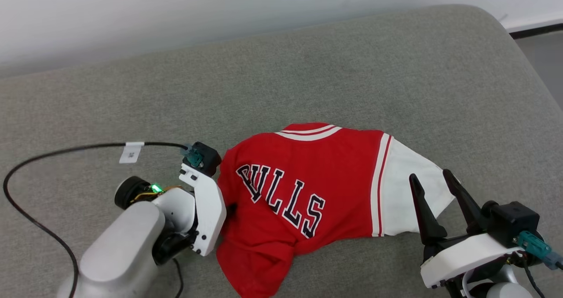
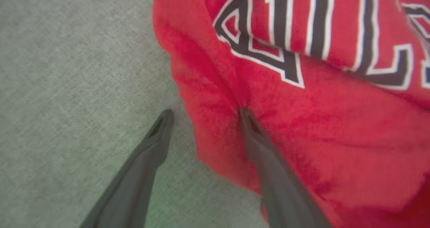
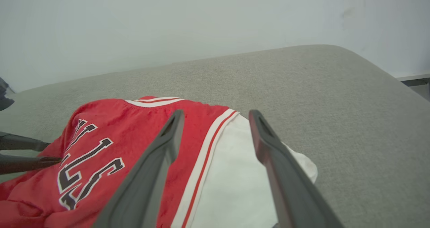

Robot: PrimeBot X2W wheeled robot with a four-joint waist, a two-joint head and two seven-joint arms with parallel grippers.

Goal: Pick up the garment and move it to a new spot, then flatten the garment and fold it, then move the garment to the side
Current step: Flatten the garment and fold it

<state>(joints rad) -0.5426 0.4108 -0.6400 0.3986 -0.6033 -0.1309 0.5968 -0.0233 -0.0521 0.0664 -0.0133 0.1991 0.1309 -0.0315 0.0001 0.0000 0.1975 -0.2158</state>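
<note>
The garment [image 1: 303,188], a red shirt with black "BULLS" lettering and a white sleeve [image 1: 409,192], lies rumpled on the grey cushion [image 1: 352,69]. My left gripper [image 2: 205,113] is open and straddles the shirt's left edge. One finger [image 2: 255,134] presses into the red cloth [image 2: 302,120], the other rests on the grey fabric. In the head view its white wrist housing [image 1: 206,201] hides those fingers. My right gripper [image 1: 433,177] stands open just above the white sleeve [image 3: 235,174], holding nothing, and its wrist view shows its fingertips [image 3: 216,113] apart over the sleeve seam.
A black cable [image 1: 66,150] with a white tag [image 1: 131,152] loops over the cushion at the left. A pale wall [image 1: 220,12] runs behind. The cushion rounds off at the right, with floor [image 1: 545,56] beyond. Bare cushion stretches behind the shirt.
</note>
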